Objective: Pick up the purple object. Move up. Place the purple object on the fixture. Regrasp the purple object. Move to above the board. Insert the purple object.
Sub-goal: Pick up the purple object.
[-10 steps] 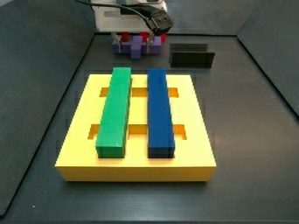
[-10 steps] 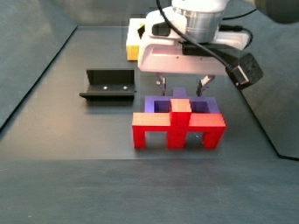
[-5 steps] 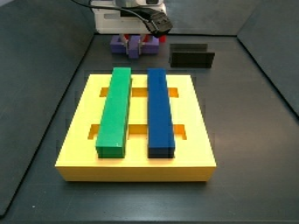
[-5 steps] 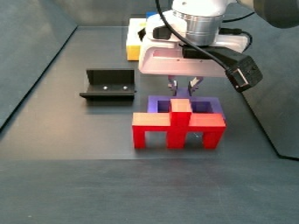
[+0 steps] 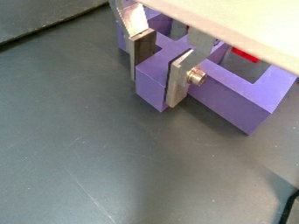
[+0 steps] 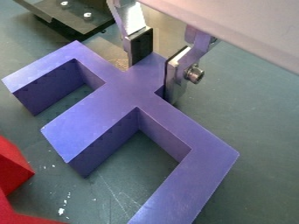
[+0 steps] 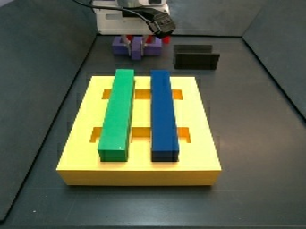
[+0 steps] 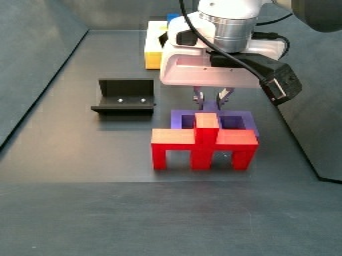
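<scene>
Gripper down over the purple object, silver fingers closed on its narrow central stem, dark pads apparently touching both faces; seen the same in both wrist views, and low on either side of the stem in a side view

Purple object still flat on the dark floor, just beyond the red piece and touching or nearly touching it in that side view; in the other side view a small purple shape at the far end of the floor, left of the fixture and well beyond the board

Likely a rigid, light, moulded block: smooth sides, so possibly a little slippery under the pads; no sign of fragility. Stem the sensible hold, being narrow enough for the jaws and near the middle, so little tendency to tip when lifted; legs and bridge about as narrow

No brand, label or writing legible anywhere on object, fixture, board or gripper
</scene>
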